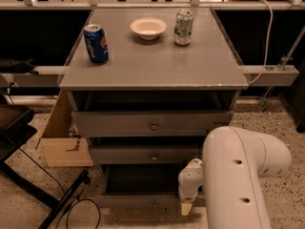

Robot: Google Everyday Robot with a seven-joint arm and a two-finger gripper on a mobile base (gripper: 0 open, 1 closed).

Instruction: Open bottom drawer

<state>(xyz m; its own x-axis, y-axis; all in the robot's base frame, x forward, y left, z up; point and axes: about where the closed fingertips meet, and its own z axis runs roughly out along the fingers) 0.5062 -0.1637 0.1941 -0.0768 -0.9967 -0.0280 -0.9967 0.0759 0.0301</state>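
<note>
Low at the foot of the cabinet (76, 123), gripper (187, 208), openness impossible to tell, no visible hold. Just to its left, near level, knob (154, 205) of the bottom drawer (124, 202), front running left-right, seemingly partly out.

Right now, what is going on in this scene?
A robot arm reaches down to the cabinet, its tool at the front of the bottom drawer, right of the knob. That drawer looks partly pulled out, with dark space above its front. A blue can, a silver can and a bowl stand on top.
</note>
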